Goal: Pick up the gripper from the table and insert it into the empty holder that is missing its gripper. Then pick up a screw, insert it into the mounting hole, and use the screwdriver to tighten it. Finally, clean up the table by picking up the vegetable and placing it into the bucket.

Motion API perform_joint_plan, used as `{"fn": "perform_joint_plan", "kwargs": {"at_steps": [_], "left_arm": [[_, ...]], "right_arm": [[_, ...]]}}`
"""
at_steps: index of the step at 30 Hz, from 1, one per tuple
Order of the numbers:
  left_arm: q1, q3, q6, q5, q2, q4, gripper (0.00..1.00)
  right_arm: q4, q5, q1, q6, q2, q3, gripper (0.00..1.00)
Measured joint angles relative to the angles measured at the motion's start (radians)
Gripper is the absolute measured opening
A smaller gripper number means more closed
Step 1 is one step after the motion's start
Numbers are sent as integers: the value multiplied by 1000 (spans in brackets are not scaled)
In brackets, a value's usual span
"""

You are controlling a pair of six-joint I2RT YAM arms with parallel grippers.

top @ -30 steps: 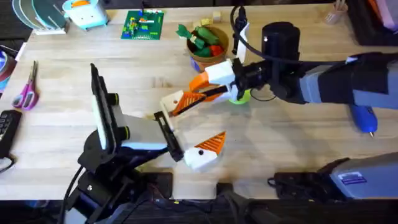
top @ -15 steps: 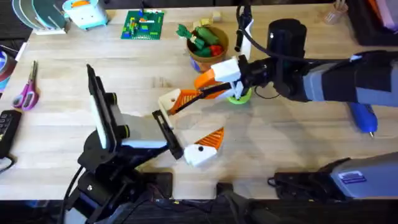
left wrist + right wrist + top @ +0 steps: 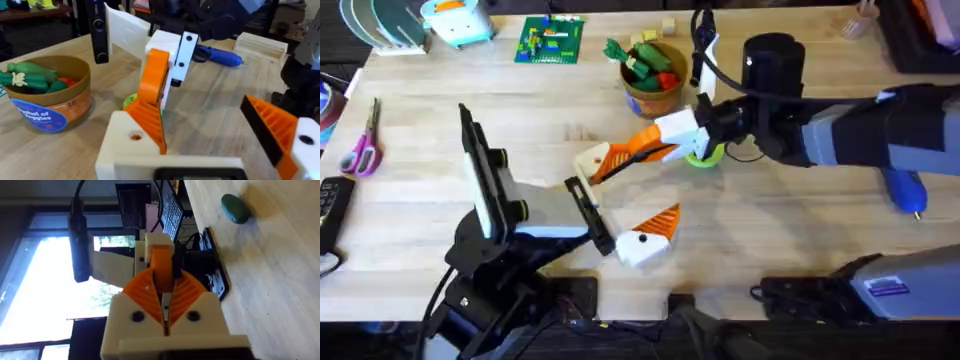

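The gripper [image 3: 632,150], an orange ribbed wedge, is sitting pinched between the right gripper [image 3: 645,148] fingers, closed on it, its tip touching the cream holder [image 3: 592,162] mid-table. The left gripper [image 3: 625,228] is spreading wide, the holder being one of its two fingers. The bucket [image 3: 655,92] is standing just behind, the screwdriver [image 3: 905,190] far right.

Layout relative to the bucket [image 3: 655,88], which stands at the far middle of the table [image 3: 800,230] with toy vegetables [image 3: 645,62] in it: the right gripper [image 3: 620,158] lies just before it, and the holder [image 3: 595,162] sits at that gripper's tip, before and left of the bucket. The left gripper [image 3: 645,238] lies farther before the bucket, the screwdriver [image 3: 908,192] far to its right, the scissors [image 3: 362,145] far to its left, and the vegetable [image 3: 235,207] rests on the table.
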Motion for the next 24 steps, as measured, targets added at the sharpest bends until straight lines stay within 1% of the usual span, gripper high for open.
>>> {"fn": "perform_joint_plan", "kwargs": {"at_steps": [1,6,16,19,24], "left_arm": [[0,0,0,0,0,0,993],[0,0,0,-6,0,0,993],[5,0,-30,-97,0,-3,993],[5,0,-34,-109,0,-3,993],[5,0,-37,-113,0,-3,993]], "right_arm": [[-1,1,0,1,0,0,14],[0,10,9,2,0,0,13],[22,138,59,30,0,2,9],[25,163,65,33,0,4,9],[26,171,66,34,0,4,9]]}}
